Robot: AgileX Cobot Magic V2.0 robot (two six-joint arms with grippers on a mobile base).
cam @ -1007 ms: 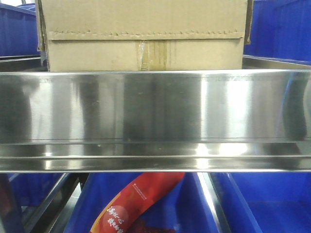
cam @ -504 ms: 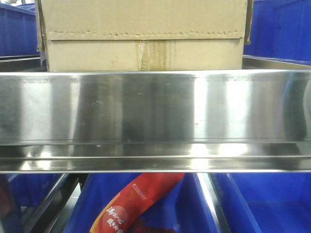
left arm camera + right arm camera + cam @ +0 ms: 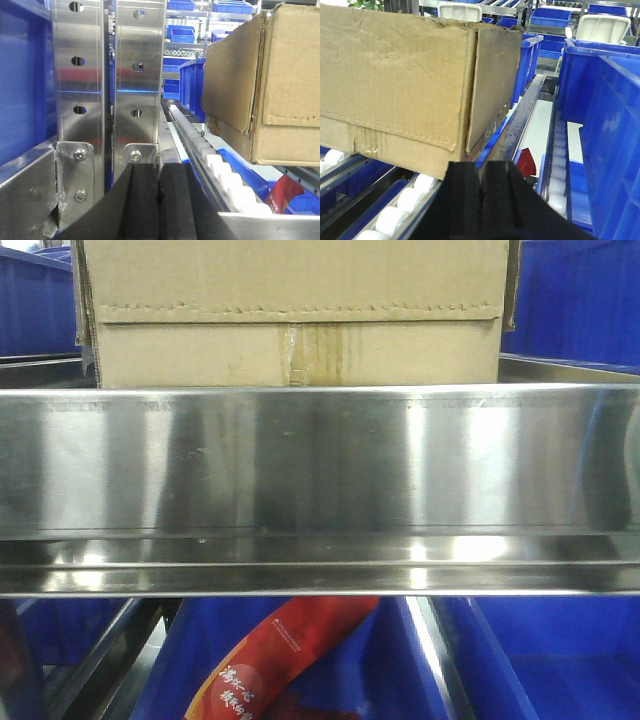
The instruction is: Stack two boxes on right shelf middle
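Box (image 3: 290,315) parked on the steel shelf (image 3: 320,460), both grippers empty.

Going left to right: the left gripper (image 3: 159,200) sits by the rack uprights (image 3: 107,75) with its black pads pressed together on nothing, the box well off to its right over white rollers (image 3: 220,170). The right gripper (image 3: 484,195) is just below the box's corner, pads closed and bare too, blue bins (image 3: 605,115) alongside. Looks like one box is placed; only one shows, so next up is probably fetching a second, which means opening up first.
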